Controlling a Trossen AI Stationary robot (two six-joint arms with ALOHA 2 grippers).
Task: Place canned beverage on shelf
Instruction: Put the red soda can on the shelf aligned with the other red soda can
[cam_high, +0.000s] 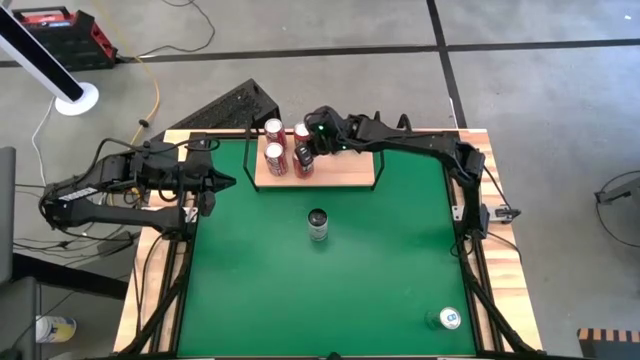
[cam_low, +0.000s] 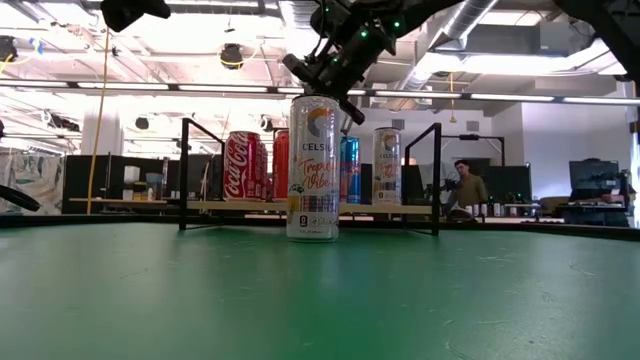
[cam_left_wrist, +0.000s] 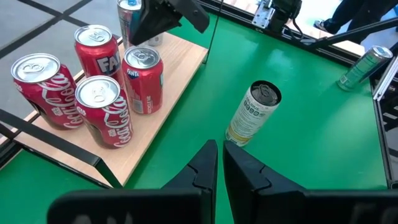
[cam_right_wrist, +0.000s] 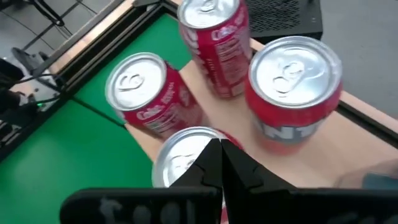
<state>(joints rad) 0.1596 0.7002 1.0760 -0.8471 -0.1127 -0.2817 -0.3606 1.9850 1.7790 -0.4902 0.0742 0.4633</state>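
Observation:
A pale canned beverage (cam_high: 317, 224) (cam_low: 313, 168) stands upright on its base mid-table, touched by nothing. The light-wood shelf (cam_high: 345, 172) lies on the far middle of the table. Its left half bears several upright red cans (cam_left_wrist: 102, 109), with a blue can (cam_low: 349, 168) and a pale one (cam_low: 387, 165) beside them. My right gripper (cam_high: 309, 151) (cam_right_wrist: 221, 158) is shut and hovers just over the top of the near-right red can (cam_right_wrist: 180, 155). My left gripper (cam_high: 232, 182) (cam_left_wrist: 220, 158) is shut, held in the air at the table's left side.
A green can (cam_high: 447, 318) stands at the near right corner. Thin black rails (cam_low: 185, 170) rise at the shelf's ends. The shelf's right half shows bare wood (cam_left_wrist: 180, 68) only at the front. Green felt lies open around the middle can. A person (cam_low: 465, 185) sits far off in the room.

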